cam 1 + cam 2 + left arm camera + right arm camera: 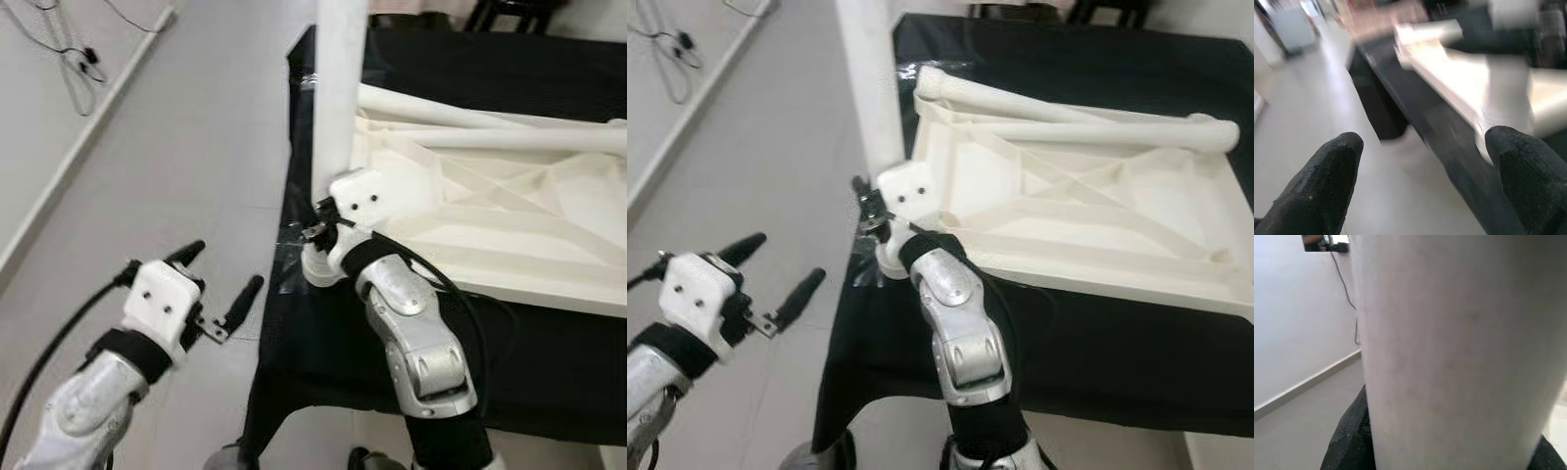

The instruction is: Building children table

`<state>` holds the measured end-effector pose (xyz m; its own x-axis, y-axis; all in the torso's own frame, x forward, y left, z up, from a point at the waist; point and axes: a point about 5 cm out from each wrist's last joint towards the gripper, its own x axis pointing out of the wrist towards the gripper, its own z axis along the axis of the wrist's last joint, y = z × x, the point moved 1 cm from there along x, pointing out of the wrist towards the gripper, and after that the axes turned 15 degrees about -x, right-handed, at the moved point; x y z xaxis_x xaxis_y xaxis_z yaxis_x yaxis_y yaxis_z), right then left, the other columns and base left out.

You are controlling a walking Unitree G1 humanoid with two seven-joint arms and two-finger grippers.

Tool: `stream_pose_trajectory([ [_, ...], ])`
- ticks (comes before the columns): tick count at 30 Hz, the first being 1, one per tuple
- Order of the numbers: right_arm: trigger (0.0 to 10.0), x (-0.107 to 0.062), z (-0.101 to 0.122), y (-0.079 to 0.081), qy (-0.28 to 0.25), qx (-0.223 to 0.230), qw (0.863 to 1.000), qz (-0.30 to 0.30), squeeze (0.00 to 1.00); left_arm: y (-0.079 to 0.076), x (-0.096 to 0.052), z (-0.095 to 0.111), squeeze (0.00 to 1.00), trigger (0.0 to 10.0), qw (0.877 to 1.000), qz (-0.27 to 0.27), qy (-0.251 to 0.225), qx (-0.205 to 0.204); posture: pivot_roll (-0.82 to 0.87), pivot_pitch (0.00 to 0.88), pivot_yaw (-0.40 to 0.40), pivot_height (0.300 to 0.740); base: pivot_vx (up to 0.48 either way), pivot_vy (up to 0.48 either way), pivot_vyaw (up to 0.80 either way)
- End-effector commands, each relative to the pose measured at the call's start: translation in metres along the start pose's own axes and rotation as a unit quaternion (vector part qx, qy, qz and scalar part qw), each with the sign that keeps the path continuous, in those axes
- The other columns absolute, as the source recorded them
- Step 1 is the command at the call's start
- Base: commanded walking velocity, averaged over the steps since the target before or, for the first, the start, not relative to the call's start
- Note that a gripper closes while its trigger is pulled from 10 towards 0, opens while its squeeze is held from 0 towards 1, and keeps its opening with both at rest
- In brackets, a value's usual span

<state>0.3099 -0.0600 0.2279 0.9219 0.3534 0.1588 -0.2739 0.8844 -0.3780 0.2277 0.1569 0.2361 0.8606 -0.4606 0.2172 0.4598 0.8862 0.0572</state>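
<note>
A white child's tabletop (1068, 196) lies underside up on a black-draped table (323, 343). One white leg (338, 88) stands upright at the tabletop's near left corner. My right gripper (323, 220) is shut on the base of that leg; the right wrist view has the leg (1459, 357) close up with a black finger (1349, 440) beside it. Two more white legs (1038, 98) (1117, 130) lie loose across the tabletop. My left gripper (226, 264) hangs open over the floor, left of the table, holding nothing; its fingers (1327, 181) are spread wide.
Grey floor (176, 147) stretches out to the left of the table. Black cables (78, 59) trail along the white baseboard at the far left. Dark furniture legs (509, 12) stand behind the table.
</note>
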Motion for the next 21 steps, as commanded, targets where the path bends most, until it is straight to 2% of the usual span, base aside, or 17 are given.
stream_pose_trajectory([
  [1,10.0,-0.005,-0.049,0.018,0.143,0.036,0.989,0.007,0.00,0.000,0.001,0.005,0.00,10.0,1.000,-0.014,-0.001,-0.005,0.08,0.219,-0.021,0.740,0.000,0.000,0.00],
  [2,10.0,-0.005,-0.051,0.019,0.145,0.039,0.989,0.006,0.00,-0.002,0.009,0.017,0.00,10.0,0.999,-0.037,-0.019,-0.011,0.08,0.203,-0.009,0.740,0.000,0.000,0.00],
  [3,10.0,-0.005,-0.051,0.019,0.145,0.039,0.989,0.006,0.00,-0.002,0.009,0.017,0.00,10.0,0.999,-0.037,-0.019,-0.011,0.08,0.203,-0.009,0.740,0.000,0.000,0.00],
  [5,10.0,-0.004,-0.052,0.024,0.148,0.046,0.988,0.004,0.00,-0.008,0.028,0.044,0.00,10.0,0.993,-0.106,-0.055,-0.024,0.07,0.186,0.012,0.740,0.000,0.000,0.00],
  [6,10.0,-0.004,-0.052,0.024,0.148,0.046,0.988,0.004,0.00,-0.008,0.028,0.044,0.00,10.0,0.993,-0.106,-0.055,-0.024,0.07,0.186,0.012,0.740,0.000,0.000,0.00],
  [8,10.0,-0.002,-0.054,0.027,0.150,0.052,0.987,0.001,0.00,-0.014,0.041,0.066,0.00,10.0,0.983,-0.160,-0.081,-0.037,0.08,0.180,0.023,0.740,0.000,0.000,0.00],
  [9,10.0,-0.002,-0.054,0.027,0.150,0.052,0.987,0.001,0.00,-0.014,0.041,0.066,0.00,10.0,0.983,-0.160,-0.081,-0.037,0.08,0.180,0.023,0.740,0.000,0.000,0.00],
  [13,10.0,0.001,-0.055,0.030,0.148,0.060,0.987,-0.008,0.00,-0.018,0.066,0.089,0.00,10.0,0.963,-0.238,-0.092,-0.084,0.08,0.163,0.041,0.740,0.000,0.000,0.00],
  [15,10.0,0.001,-0.055,0.030,0.148,0.060,0.987,-0.008,0.00,-0.018,0.066,0.089,0.00,10.0,0.963,-0.238,-0.092,-0.084,0.08,0.163,0.041,0.740,0.000,0.000,0.00],
  [16,10.0,0.001,-0.054,0.031,0.145,0.063,0.987,-0.007,0.00,-0.018,0.074,0.091,1.00,10.0,0.959,-0.251,-0.083,-0.103,0.08,0.160,0.048,0.740,0.000,0.000,0.00],
  [17,10.0,0.002,-0.053,0.033,0.141,0.065,0.988,-0.006,0.00,-0.017,0.082,0.093,1.00,10.0,0.954,-0.261,-0.075,-0.125,0.07,0.161,0.056,0.740,0.000,0.000,0.00],
  [18,10.0,0.002,-0.053,0.033,0.141,0.065,0.988,-0.006,0.00,-0.017,0.082,0.093,1.00,10.0,0.954,-0.261,-0.075,-0.125,0.07,0.161,0.056,0.740,0.000,0.000,0.00],
  [19,10.0,0.002,-0.050,0.034,0.137,0.068,0.988,-0.006,0.00,-0.017,0.091,0.094,1.00,10.0,0.952,-0.266,-0.068,-0.136,0.07,0.161,0.057,0.740,0.000,0.000,0.00],
  [21,10.0,0.003,-0.047,0.036,0.130,0.072,0.989,-0.007,0.00,-0.015,0.108,0.095,1.00,10.0,0.956,-0.256,-0.052,-0.137,0.07,0.161,0.065,0.740,0.000,0.000,0.00],
])
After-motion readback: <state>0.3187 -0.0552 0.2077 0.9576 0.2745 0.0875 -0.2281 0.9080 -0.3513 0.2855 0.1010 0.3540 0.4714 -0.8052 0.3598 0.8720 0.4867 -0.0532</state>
